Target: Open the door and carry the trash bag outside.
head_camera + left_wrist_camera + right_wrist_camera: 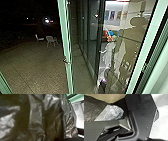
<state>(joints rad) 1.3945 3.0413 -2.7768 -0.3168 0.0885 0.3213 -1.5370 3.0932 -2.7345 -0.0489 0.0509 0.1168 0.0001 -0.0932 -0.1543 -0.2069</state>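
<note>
By the green door frame, paved yard beyond; trash bag bulks close, straight ahead of the left wrist camera; left pincer likely nearer than right pincer; bag's long axis unreadable; cannot tell whether either is apart, together or clamped.
</note>
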